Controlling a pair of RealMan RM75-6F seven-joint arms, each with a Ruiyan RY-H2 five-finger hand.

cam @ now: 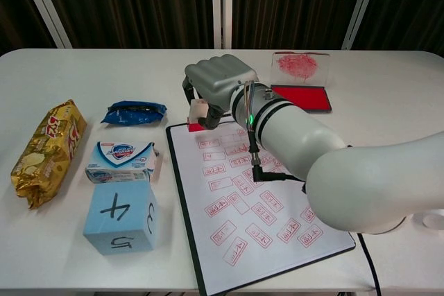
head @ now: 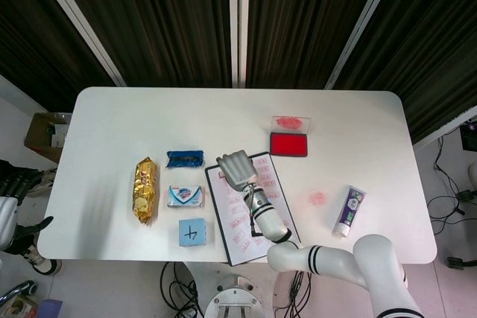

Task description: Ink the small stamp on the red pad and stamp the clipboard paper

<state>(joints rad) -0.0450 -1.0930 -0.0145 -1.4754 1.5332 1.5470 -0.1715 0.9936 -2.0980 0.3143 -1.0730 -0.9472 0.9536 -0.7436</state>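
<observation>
A: Where is the right hand [cam: 216,81]?

B: In the chest view it sits just above the middle of the frame, over the top left corner of the clipboard [cam: 182,192]. Its fingers are curled around the stamp [cam: 197,114], a small pale block with a red base. The base is at the paper [cam: 277,233] edge; I cannot tell if it touches.

A: And the pad [cam: 300,97]?

B: Upper right of centre on the desk [cam: 62,268], well apart from the hand, its clear lid standing open and smeared red.

A: What about the left hand [head: 16,184]?

B: Only in the head view, at the far left edge beyond the desk. Its fingers are spread open.

A: Anything else?

B: Left of the clipboard lie a gold packet [cam: 47,152], a blue wrapper [cam: 134,111], a soap box [cam: 123,161] and a blue cube [cam: 122,216]. A tube [head: 348,211] lies at lower right in the head view.
</observation>
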